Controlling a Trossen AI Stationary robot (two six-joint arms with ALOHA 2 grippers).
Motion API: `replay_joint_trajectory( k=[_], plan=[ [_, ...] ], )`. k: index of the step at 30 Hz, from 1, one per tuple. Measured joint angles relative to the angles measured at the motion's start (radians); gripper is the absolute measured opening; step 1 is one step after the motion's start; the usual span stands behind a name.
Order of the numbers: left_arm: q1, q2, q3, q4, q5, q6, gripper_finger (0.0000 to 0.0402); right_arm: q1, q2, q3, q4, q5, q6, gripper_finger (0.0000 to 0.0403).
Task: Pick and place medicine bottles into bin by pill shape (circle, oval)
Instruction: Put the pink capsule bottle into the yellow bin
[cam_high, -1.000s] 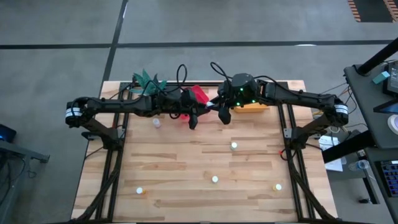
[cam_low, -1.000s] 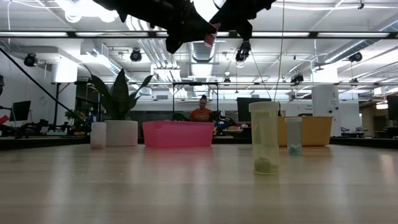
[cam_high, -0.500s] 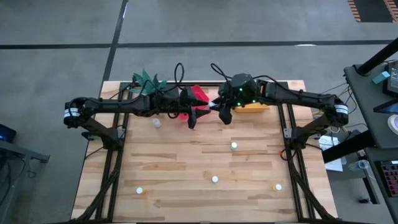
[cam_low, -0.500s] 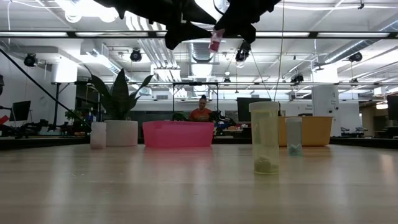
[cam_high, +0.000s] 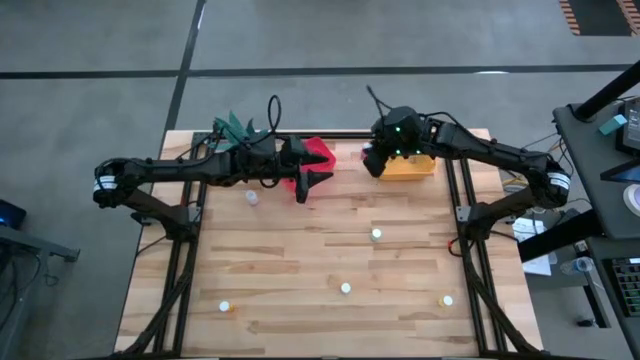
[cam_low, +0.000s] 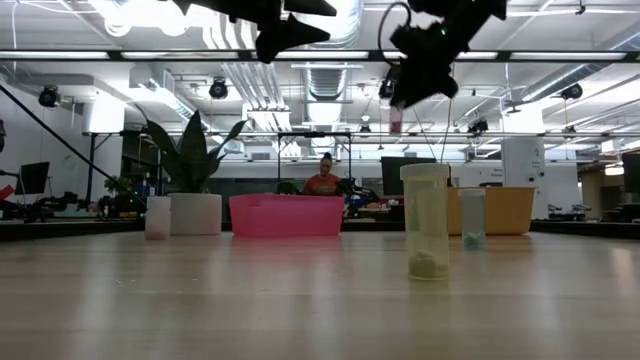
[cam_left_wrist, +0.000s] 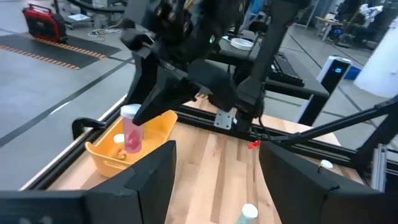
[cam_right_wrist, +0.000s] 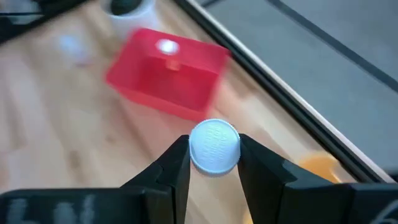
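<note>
Right tool (cam_left_wrist: 134, 121) is pinching a pink-bodied medicine bottle (cam_left_wrist: 130, 130) by its white cap (cam_right_wrist: 214, 147), held up in the air just above the near-left edge of the yellow bin (cam_high: 408, 165); bottle hangs upright and clear of the bin. Yellow bin already has something small inside. Left tool (cam_high: 303, 187) hangs empty with its fingers spread, just in front of the red bin (cam_high: 317, 155), which sits well left of the yellow bin. One white-capped bottle lies inside the red bin (cam_right_wrist: 166, 47). Loose bottles on the table (cam_high: 300, 270), all forward of the yellow bin: one nearest (cam_high: 376, 235), one farther out (cam_high: 345, 288), one toward the right front (cam_high: 446, 300), one far left front (cam_high: 225, 306), another left of the red bin (cam_high: 251, 198).
</note>
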Motion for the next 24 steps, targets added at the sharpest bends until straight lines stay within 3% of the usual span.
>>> replay_joint_trajectory(
  k=[12,24],
  plan=[
    [0.000,-0.003,-0.005,-0.029,-0.044,0.000,0.0215,-0.135,-0.140,-0.301,0.016,0.201,0.191,0.0109],
    [0.005,-0.002,-0.006,-0.024,-0.052,0.001,0.0215,-0.234,-0.123,-0.421,0.113,0.234,0.235,0.0109]
  ],
)
